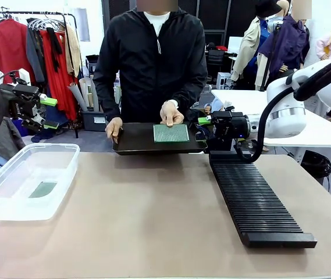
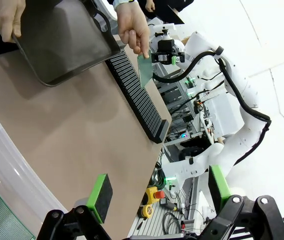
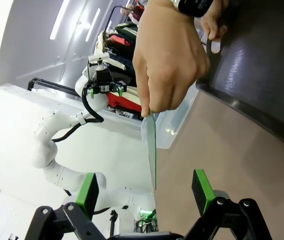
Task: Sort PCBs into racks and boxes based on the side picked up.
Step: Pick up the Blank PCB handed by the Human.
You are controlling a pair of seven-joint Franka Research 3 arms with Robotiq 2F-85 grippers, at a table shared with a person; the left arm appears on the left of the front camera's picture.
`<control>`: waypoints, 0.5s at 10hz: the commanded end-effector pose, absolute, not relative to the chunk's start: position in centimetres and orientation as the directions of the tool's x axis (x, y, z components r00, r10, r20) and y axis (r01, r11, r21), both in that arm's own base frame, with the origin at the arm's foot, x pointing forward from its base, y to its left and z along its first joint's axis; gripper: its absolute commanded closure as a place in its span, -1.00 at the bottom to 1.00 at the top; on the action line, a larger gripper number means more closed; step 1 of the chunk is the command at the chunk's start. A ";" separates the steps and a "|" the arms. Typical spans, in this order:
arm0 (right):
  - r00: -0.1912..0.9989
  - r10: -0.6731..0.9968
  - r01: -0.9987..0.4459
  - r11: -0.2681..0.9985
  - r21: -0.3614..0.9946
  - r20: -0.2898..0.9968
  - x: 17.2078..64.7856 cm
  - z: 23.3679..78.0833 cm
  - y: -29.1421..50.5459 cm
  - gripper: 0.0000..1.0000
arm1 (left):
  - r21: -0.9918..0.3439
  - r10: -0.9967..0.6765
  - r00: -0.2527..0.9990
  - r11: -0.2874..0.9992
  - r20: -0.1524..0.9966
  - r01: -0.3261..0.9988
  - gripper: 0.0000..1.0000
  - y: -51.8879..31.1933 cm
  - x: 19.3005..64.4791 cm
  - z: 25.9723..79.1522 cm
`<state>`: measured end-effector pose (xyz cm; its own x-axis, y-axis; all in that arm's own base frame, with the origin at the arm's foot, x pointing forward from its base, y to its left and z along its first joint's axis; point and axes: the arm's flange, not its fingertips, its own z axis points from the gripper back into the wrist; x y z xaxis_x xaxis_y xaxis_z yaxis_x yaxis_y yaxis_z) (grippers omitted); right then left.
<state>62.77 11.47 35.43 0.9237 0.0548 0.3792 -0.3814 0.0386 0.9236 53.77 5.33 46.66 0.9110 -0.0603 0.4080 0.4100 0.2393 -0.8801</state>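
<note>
A person's hand (image 1: 171,113) holds a green dotted PCB (image 1: 171,133) over a dark tray (image 1: 136,140) at the far side of the table. My right gripper (image 1: 209,129) is open just right of that board. In the right wrist view the PCB (image 3: 150,147) stands edge-on, its end reaching toward the gap of my open right gripper (image 3: 144,192), with neither pad touching it. My left gripper (image 1: 49,113) hangs open at the far left above the clear box (image 1: 14,206). Another PCB (image 1: 43,189) lies in the box. The black rack (image 1: 255,197) runs along the right.
The person's other hand (image 1: 114,128) grips the tray's left edge. The left wrist view shows my open left gripper (image 2: 159,192) over the box's rim (image 2: 2,165), with the tray (image 2: 62,40) and rack (image 2: 137,97) farther off. Bare brown tabletop (image 1: 148,215) lies between box and rack.
</note>
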 end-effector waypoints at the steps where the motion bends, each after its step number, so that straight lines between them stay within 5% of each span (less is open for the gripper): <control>1: 0.917 0.034 -0.399 0.034 0.916 0.398 63.2 35.3 13.2 -1.00 | -0.879 -0.064 0.912 0.246 0.405 0.408 -1.00 5.4 53.8 46.8; 5: 0.910 0.034 -0.415 0.022 0.910 0.414 63.5 35.1 15.3 -1.00 | -0.879 -0.064 0.912 0.246 0.405 0.408 -1.00 5.4 53.8 46.8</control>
<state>62.62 14.32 35.00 0.9227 0.0686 0.3793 -0.3822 0.0352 0.9234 53.77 5.33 46.66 0.9110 -0.0604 0.4080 0.4100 0.2393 -0.8801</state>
